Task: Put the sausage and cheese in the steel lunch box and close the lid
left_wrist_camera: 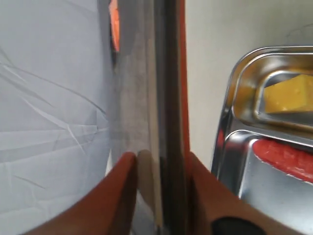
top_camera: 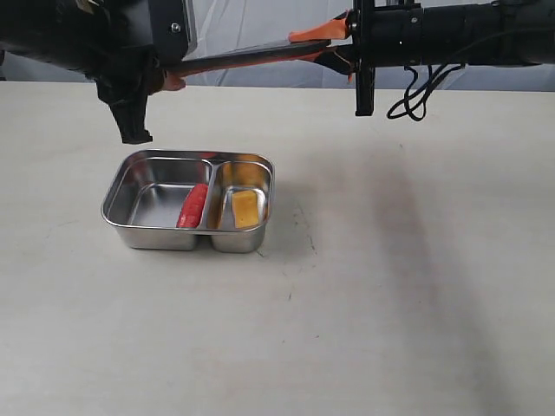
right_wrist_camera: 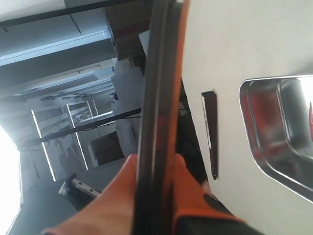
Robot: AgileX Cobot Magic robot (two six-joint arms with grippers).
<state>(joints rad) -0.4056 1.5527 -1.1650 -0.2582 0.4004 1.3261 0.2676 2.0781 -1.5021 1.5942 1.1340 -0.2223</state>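
Dark lid point(left_wrist_camera: 166, 73) edge-on between my left claw point(top_camera: 173, 82) and right claw point(top_camera: 328, 48), the right gripping it, the left opening; steel lunch box point(top_camera: 117, 204) below them, sausage point(top_camera: 193, 206) and cheese point(top_camera: 245, 208) inside. Tilted lid may seat crooked or slip.

The left claw point(top_camera: 171, 82) and right claw point(top_camera: 323, 36) have orange fingers point(left_wrist_camera: 117, 196). The right arm point(top_camera: 460, 35) is black, with a black cable point(top_camera: 416, 97) looping at its six o'clock.

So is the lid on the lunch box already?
No, the lid is up in the air, and the steel lunch box sits open with the sausage and the cheese showing inside.
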